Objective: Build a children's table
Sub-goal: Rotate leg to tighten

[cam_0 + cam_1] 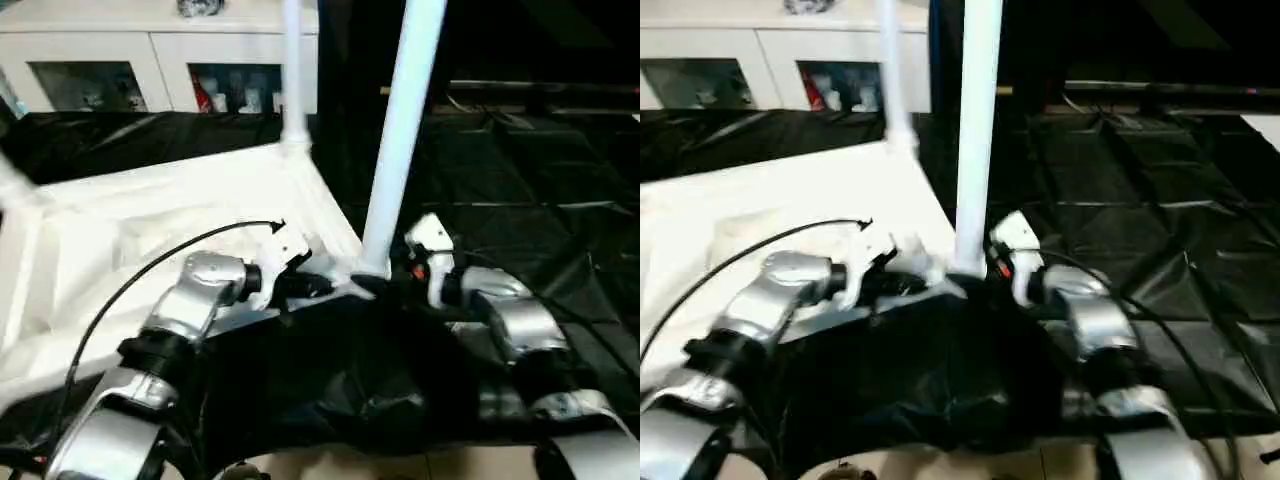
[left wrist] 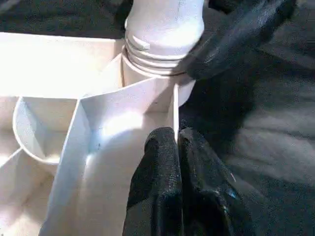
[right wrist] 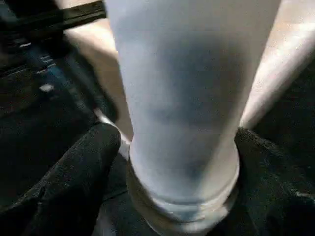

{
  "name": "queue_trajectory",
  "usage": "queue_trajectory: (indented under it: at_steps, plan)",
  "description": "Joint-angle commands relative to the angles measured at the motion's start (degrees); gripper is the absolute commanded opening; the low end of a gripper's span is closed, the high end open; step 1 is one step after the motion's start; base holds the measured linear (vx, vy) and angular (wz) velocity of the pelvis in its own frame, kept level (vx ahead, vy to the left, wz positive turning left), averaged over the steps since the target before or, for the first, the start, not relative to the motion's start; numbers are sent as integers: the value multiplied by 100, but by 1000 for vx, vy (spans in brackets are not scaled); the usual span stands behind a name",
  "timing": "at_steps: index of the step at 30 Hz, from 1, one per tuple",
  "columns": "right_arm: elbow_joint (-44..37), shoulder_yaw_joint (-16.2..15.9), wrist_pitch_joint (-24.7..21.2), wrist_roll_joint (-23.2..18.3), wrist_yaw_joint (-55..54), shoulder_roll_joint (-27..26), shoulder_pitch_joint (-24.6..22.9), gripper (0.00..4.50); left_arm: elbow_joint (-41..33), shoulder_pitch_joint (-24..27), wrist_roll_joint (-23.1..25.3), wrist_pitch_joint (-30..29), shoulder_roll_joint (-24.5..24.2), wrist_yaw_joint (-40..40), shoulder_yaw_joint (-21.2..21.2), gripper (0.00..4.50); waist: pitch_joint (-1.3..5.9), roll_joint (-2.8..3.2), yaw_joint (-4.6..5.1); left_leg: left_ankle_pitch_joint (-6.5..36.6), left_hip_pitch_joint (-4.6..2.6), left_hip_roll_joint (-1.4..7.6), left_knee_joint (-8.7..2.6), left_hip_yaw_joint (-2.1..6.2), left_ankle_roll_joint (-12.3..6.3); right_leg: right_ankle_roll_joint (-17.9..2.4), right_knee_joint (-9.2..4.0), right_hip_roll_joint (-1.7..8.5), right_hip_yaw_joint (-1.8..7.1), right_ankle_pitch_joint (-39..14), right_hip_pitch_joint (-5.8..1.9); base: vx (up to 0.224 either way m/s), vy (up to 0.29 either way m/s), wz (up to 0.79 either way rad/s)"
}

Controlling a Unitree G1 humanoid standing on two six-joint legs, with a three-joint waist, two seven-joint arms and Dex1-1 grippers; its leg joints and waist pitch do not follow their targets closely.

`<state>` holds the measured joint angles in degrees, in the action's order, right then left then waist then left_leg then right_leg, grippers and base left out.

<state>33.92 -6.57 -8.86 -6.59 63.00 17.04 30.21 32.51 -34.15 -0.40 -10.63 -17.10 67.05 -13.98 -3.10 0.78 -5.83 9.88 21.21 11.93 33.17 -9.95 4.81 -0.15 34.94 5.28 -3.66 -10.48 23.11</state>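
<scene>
The table top [image 1: 150, 240] lies upside down on black sheeting [image 1: 520, 190], ribbed underside up. Two tube legs stand upright in its corner sockets: a near leg [image 1: 400, 130] at the corner closest to the robot and a far leg [image 1: 292, 70] at the corner behind it.

Left arm: silver forearm bent inward, the left gripper [image 2: 178, 162] closed, its fingers pinching the thin edge wall of the top just beside the near socket.

Right arm: forearm angled inward from the opposite side, the right gripper [image 3: 177, 147] spread, one black finger [image 3: 74, 172] on either side of the near leg's base; contact cannot be told.

No legible writing appears. A white glass-door cabinet [image 1: 160, 70] stands behind.
</scene>
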Motion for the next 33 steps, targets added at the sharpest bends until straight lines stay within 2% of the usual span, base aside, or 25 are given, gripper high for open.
queue_trajectory:
  at_steps: [1,4,8,9,13,17,18,20,24,26,27,28,30,33]
  plan:
    - [-324,-536,-206,-152,720,-77,-105,375,-368,-104,-202,155,87,197,-141,0,392,-8,-13,1249,-60,125,-370,-21,-321,-1463,-383,250,201,-874,-308,0,0,0]
    - [-482,-635,-351,-165,1009,66,-152,363,-470,-42,-227,112,-54,431,-209,0,386,-10,-59,1266,-67,136,-376,-25,-308,-1467,-382,259,207,-905,-290,0,0,0]
    - [-563,-672,-480,-154,1133,101,-186,341,-495,-20,-232,101,-78,469,-198,0,386,-13,-69,1248,-70,127,-379,-20,-237,-1421,-387,263,209,-1001,-288,0,0,0]
    - [-603,-687,-522,-168,1158,120,-200,318,-510,-15,-227,90,-76,479,-193,0,386,-16,-70,1252,-66,123,-379,-20,-225,-1409,-389,264,208,-1023,-293,0,0,0]
    - [-732,-706,-688,-196,1031,57,-276,291,-438,-30,-184,47,8,197,-123,0,397,-11,-79,1128,-63,120,-366,-21,-239,-1411,-373,258,208,-864,-294,0,0,0]
    - [-514,-600,-655,-21,481,-129,-236,272,-318,-122,-215,-47,196,-187,4,0,379,-21,-62,1226,-57,109,-381,-20,-177,-1367,-396,264,207,-1060,-287,0,0,0]
    - [-205,-463,-501,158,-193,-337,-150,270,-197,-216,-198,-83,363,-517,97,0,381,-24,-54,1302,-67,105,-384,-15,-129,-1315,-415,275,207,-1241,-284,0,0,0]
    - [72,-300,-498,234,-810,-549,-50,267,-95,-301,-172,-97,511,-784,154,0,365,-28,-6,1453,-83,82,-402,-3,-6,-1183,-470,284,202,-1695,-272,0,0,0]
    - [664,86,-494,220,-2068,-1042,204,266,183,-510,-51,-100,847,-1412,211,0,364,-10,80,1523,-81,78,-417,18,50,-1050,-499,276,199,-1909,-259,0,0,0]
    - [942,286,-490,160,-2629,-1264,361,265,318,-606,-15,-110,1007,-1744,266,0,387,-14,105,1364,-70,72,-403,11,20,-1088,-476,261,201,-1602,-268,0,0,0]
    - [1261,562,-509,78,-3284,-1500,555,265,431,-692,55,-150,1156,-2152,315,0,393,5,120,1264,-60,75,-392,5,19,-1151,-445,260,213,-1372,-260,0,0,0]
    - [1401,676,-482,69,-3617,-1591,638,265,457,-717,76,-163,1209,-2262,320,0,397,3,126,1224,-54,75,-396,9,31,-1171,-435,261,210,-1293,-270,0,0,0]
    - [1527,743,-428,74,-3845,-1666,708,265,471,-732,92,-157,1257,-2337,326,0,412,6,124,1145,-61,68,-382,4,27,-1227,-415,254,203,-1089,-278,0,0,0]
    - [1672,701,-196,177,-3900,-1806,790,265,519,-751,111,-91,1318,-2360,323,0,428,6,108,976,-41,64,-360,-7,-97,-1316,-371,242,201,-590,-303,0,0,0]
